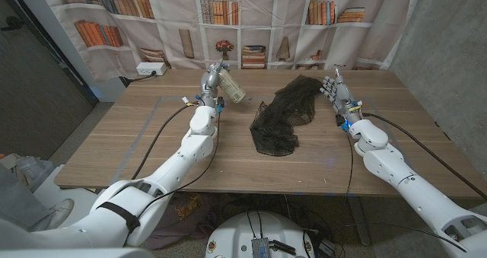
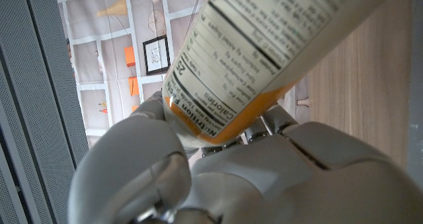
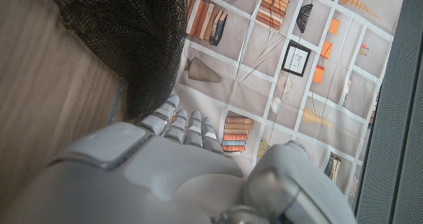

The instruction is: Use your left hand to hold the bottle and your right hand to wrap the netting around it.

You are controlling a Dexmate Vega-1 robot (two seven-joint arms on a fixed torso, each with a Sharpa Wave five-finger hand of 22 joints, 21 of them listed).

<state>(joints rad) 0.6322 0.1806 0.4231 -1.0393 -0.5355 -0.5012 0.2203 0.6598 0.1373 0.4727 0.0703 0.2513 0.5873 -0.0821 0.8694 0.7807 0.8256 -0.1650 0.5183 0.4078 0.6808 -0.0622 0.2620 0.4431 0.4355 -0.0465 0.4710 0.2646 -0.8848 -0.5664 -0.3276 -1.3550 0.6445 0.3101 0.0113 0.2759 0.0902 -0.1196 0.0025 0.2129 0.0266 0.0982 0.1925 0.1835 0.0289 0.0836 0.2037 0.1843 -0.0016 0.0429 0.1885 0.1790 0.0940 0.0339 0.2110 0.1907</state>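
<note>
Head view: the left hand (image 1: 211, 81) grips the bottle (image 1: 231, 90), tilted toward the net (image 1: 283, 113). The right hand (image 1: 332, 87), nearer, is at the net's far corner; it is open.

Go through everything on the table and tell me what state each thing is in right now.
Cream bottle with orange band and nutrition label: gripped, lifted, tilted.
Black mesh netting: crumpled on the wooden table, one edge raised at the right hand.
Left robot hand: gripping the bottle.
Right robot hand: at the netting's edge; open.
</note>
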